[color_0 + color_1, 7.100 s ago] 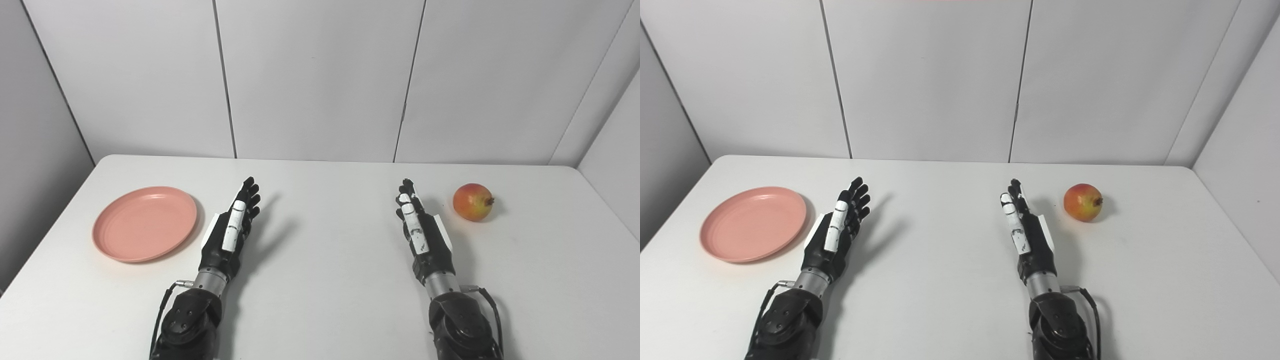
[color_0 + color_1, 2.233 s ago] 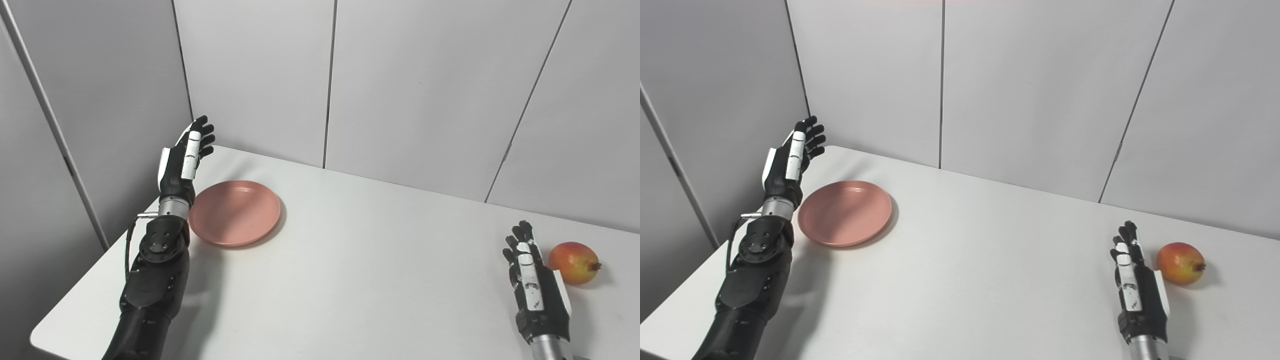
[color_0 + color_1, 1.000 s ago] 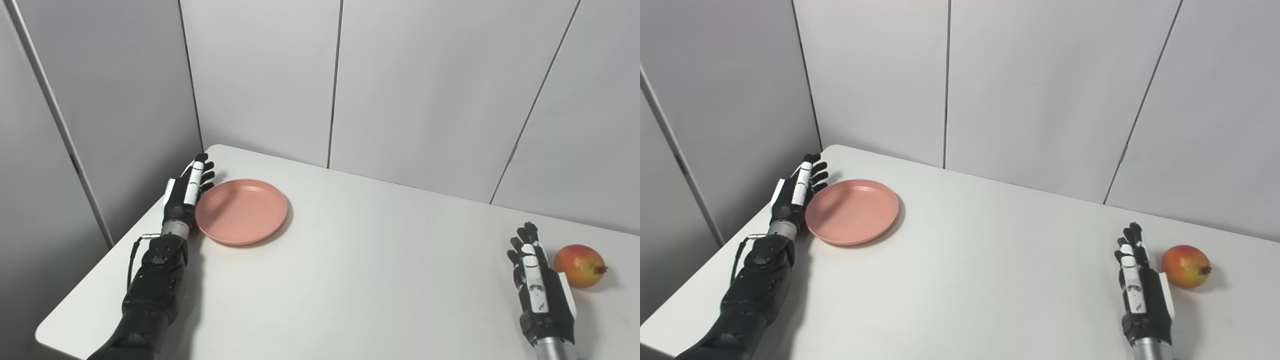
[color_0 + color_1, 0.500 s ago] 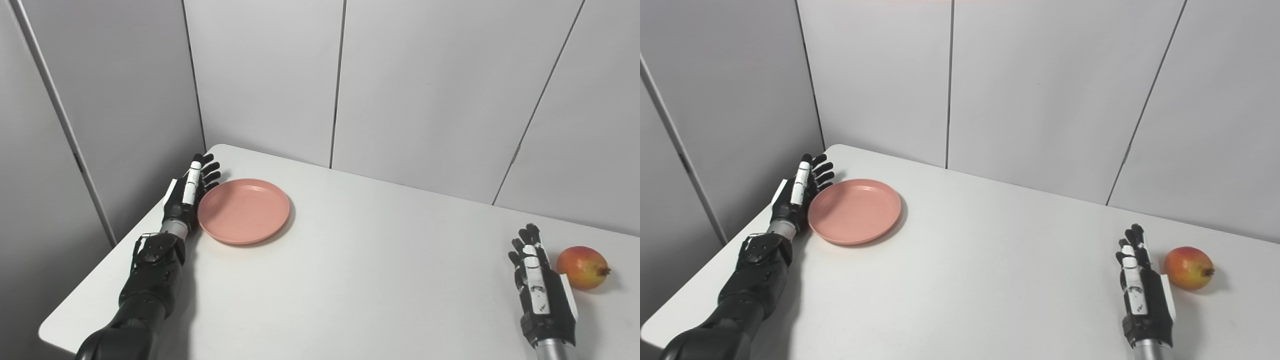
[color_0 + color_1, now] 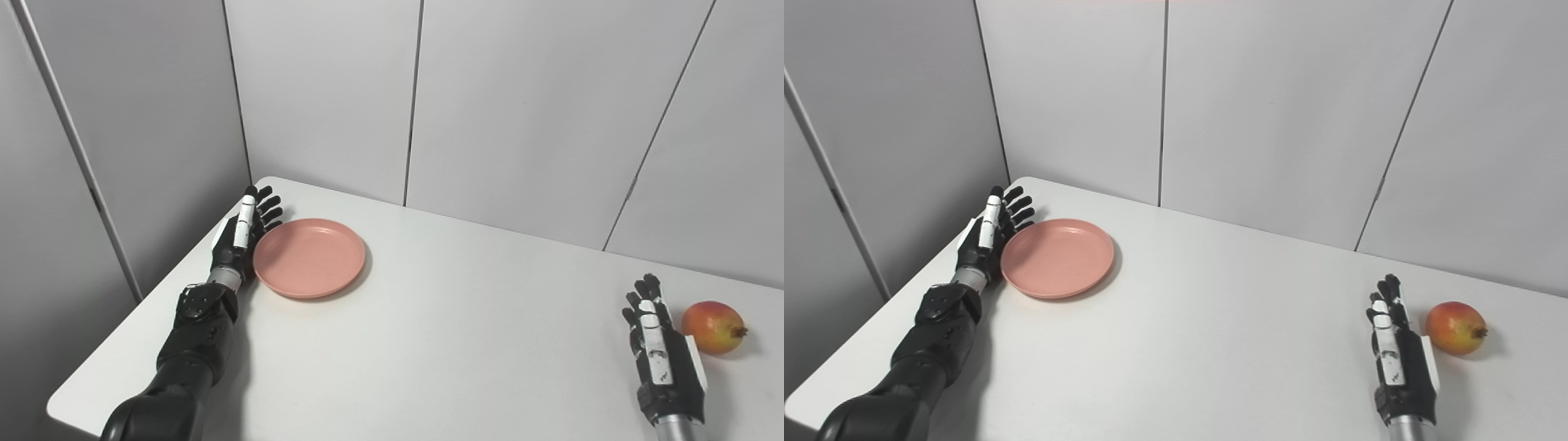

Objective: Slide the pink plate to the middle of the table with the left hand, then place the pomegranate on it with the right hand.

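White worktop (image 5: 429, 343), rounded corners, set into a corner of pale grey wall panels (image 5: 520, 110). Pink plate (image 5: 309, 257): round, shallow, lying flat near the worktop's far left corner, nothing on it. Left hand (image 5: 240, 236): black with a white strip along one finger, standing on edge just beside the plate's left rim, palm facing the plate, fingers spread apart and stretched toward the far wall, holding nothing; whether the palm actually presses the rim cannot be told from either view. Its dark forearm runs back along the left edge of the worktop to the bottom of the picture. Pomegranate (image 5: 1456, 327): red and yellow, resting on the worktop at the far right, crown pointing right, well apart from the plate. Right hand (image 5: 1399, 361): also on edge, fingers straight and slightly fanned, empty, resting on the worktop just left of the pomegranate with a narrow strip of bare surface between them. Differences between the two views: the left eye view cuts off more of the left forearm at the bottom edge and shows the nearest left corner of the worktop; the right eye view shows more of that forearm and more bare surface to the right of the pomegranate, and places the plate farther left in the picture.
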